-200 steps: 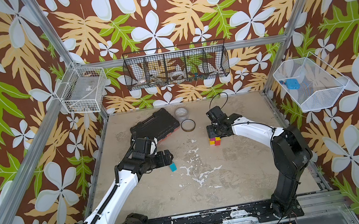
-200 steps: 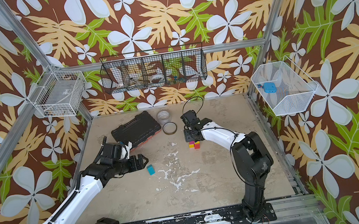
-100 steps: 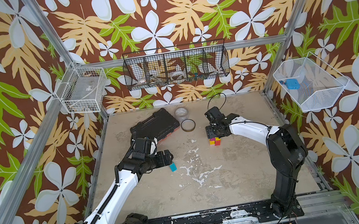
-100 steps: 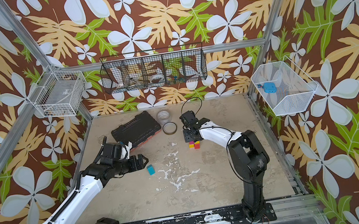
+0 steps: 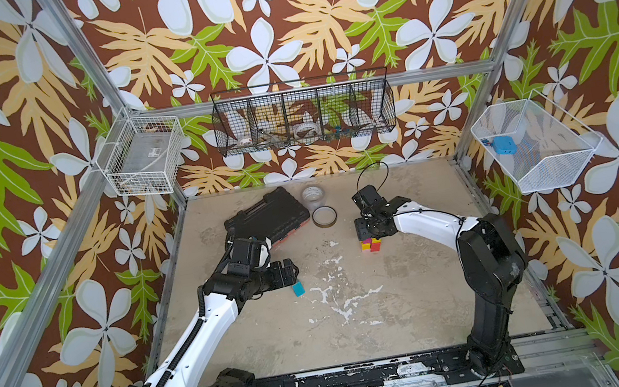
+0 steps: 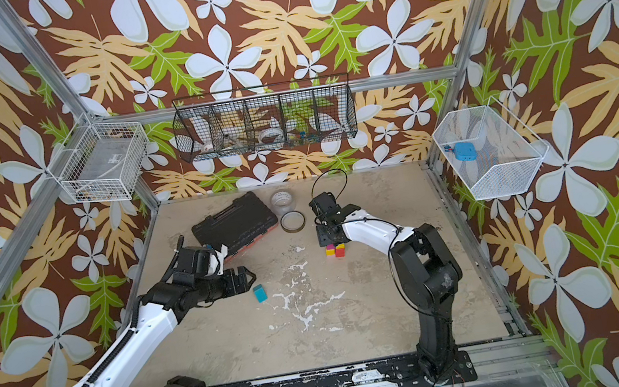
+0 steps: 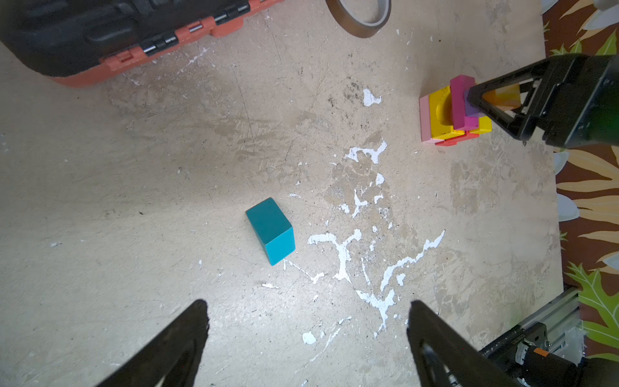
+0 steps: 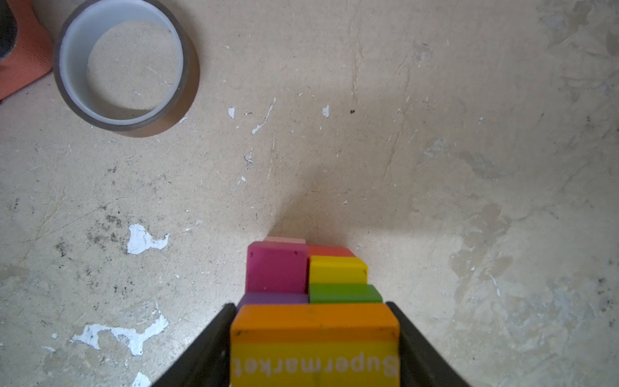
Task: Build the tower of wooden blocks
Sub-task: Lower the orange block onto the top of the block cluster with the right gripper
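The tower (image 5: 370,244) (image 6: 335,250) is a small stack with red, pink, yellow, magenta, purple and green blocks. It stands right of the table's middle. My right gripper (image 5: 368,229) (image 8: 315,311) hangs over it, shut on an orange and yellow block (image 8: 315,321) printed "Supermarket". That block sits right on top of the tower (image 7: 449,114). A teal block (image 5: 297,289) (image 7: 271,231) lies alone on the table. My left gripper (image 5: 285,274) (image 7: 306,311) is open and empty just left of the teal block.
A black tool case (image 5: 265,218) with an orange edge lies at the back left. A brown tape roll (image 5: 324,216) and a clear tape roll (image 5: 312,196) sit beside it, close to the tower. Wire baskets hang on the walls.
My right arm has shifted slightly while its gripper stays over the tower with the orange block. The left arm and the teal block have not moved.
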{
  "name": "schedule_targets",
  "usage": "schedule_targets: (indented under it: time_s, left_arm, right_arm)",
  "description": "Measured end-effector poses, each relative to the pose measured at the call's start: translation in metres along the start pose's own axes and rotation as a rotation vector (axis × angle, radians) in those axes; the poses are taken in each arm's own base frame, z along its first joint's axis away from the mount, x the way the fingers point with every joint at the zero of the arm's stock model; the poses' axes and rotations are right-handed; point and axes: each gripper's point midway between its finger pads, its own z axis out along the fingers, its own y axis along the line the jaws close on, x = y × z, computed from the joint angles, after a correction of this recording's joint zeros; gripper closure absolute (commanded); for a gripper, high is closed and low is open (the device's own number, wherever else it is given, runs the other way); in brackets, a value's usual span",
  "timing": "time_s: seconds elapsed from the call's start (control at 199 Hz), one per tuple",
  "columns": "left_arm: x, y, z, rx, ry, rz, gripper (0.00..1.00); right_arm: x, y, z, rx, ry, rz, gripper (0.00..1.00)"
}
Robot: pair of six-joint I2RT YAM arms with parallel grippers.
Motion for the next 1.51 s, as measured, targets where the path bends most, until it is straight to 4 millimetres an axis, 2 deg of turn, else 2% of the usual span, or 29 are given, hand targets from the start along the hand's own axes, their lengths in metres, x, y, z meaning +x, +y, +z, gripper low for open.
schedule_targets:
  time_s: [0.497, 1.004, 1.14, 1.507]
  left_arm:
    - [0.000, 0.000, 0.000, 0.000, 0.000, 0.000, 0.06]
    - [0.000, 0.000, 0.000, 0.000, 0.000, 0.000, 0.06]
    - [0.000, 0.000, 0.000, 0.000, 0.000, 0.000, 0.06]
    - [0.000, 0.000, 0.000, 0.000, 0.000, 0.000, 0.06]
  right_arm:
    - [0.006, 0.014, -0.002, -0.016, 0.003, -0.004, 0.29]
    - [0.001, 0.007, -0.006, 0.013, -0.019, 0.017, 0.27]
    - [0.000, 0.004, -0.006, 0.017, -0.019, 0.030, 0.35]
    - [0.000, 0.002, -0.004, 0.014, -0.018, 0.044, 0.34]
